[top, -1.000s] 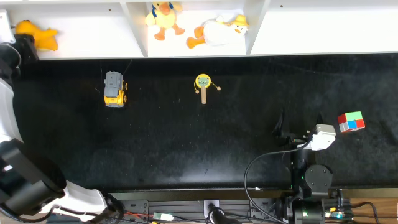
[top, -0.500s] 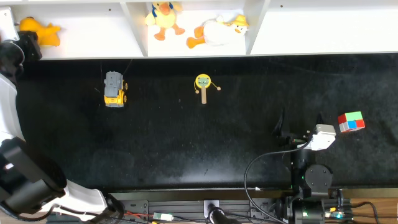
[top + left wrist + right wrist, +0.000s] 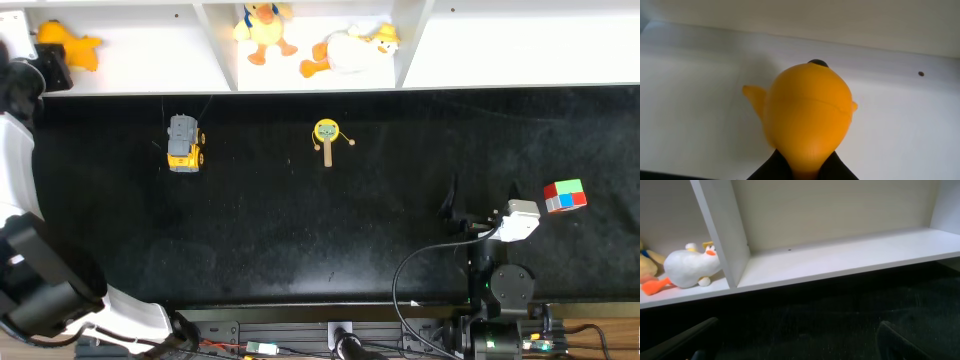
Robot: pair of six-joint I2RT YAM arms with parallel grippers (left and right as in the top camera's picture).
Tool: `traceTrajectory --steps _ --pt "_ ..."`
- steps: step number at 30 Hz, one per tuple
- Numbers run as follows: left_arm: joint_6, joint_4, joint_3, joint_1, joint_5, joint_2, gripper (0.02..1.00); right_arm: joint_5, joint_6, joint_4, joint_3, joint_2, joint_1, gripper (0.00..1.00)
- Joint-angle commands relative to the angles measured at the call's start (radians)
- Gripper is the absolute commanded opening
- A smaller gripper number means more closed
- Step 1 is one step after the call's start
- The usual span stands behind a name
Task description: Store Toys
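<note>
Orange duck [image 3: 807,117] clamped in left gripper [image 3: 803,169] inside shelf [image 3: 140,62]; right gripper [image 3: 800,341] spread apart

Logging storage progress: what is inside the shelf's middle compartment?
A yellow plush duck and a white plush duck lie side by side on its white floor. Anything beneath or behind the two toys is covered by them.

No text, labels, numbers or signs legible. Rattle [image 3: 326,131] at 12 o'clock on the surface [image 3: 300,230] has a green print on its face, too small to read. Cube [image 3: 565,195] at 3 o'clock: plain colour patches.
</note>
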Motion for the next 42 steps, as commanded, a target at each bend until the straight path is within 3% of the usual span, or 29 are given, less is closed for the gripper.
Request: traceTrajectory --steps 1,8,14,20,28,42 --pt "-0.013 0.018 0.022 -0.015 -0.001 0.027 0.128 -0.006 0.008 0.005 -0.014 -0.008 -0.002 0.996" --pt "-0.023 0.025 0.022 -0.015 -0.002 0.031 0.163 -0.006 0.008 0.004 -0.014 -0.008 -0.002 0.996" --pt "-0.023 0.029 0.022 -0.015 -0.002 0.031 0.470 -0.006 0.008 0.005 -0.014 -0.008 -0.002 0.996" --pt "-0.023 0.032 0.022 -0.015 -0.002 0.031 0.912 -0.006 0.008 0.005 -0.014 -0.008 -0.002 0.996" --pt "-0.023 0.036 0.022 -0.016 -0.002 0.031 0.998 -0.006 0.008 0.005 -0.014 -0.008 -0.002 0.996" --pt "-0.023 0.033 0.022 -0.015 -0.002 0.030 0.998 -0.006 0.008 0.005 -0.014 -0.008 -0.002 0.996"
